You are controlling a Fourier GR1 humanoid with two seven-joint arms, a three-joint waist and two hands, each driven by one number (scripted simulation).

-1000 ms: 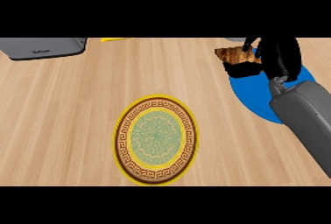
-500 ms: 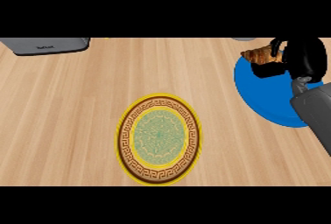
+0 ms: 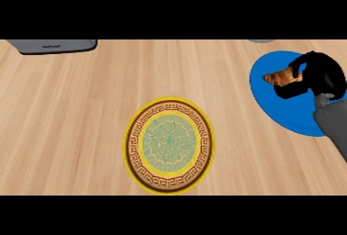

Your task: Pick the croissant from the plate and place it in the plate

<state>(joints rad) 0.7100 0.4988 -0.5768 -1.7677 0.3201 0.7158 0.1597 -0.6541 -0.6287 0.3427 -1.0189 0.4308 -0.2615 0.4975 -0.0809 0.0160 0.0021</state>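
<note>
At the upper left of the frame you see a grey appliance (image 3: 58, 45) cut by the top edge, resting on the wooden counter (image 3: 75, 105). Moving right, just below the middle of the frame, you find the patterned plate (image 3: 169, 145), yellow-rimmed with a brown band and a green centre, with nothing on it. Farther right, near the right edge in the upper part, lies the blue plate (image 3: 271, 103), well apart from the patterned one. Over its upper part you see the croissant (image 3: 279, 78), only its brown left end showing. Your right hand (image 3: 318, 75) sits just to the right of it, black fingers and thumb curled round the pastry and hiding the rest. The grey forearm (image 3: 333, 121) runs down from the hand to the right edge. Whether the croissant touches the blue plate, you cannot tell.
</note>
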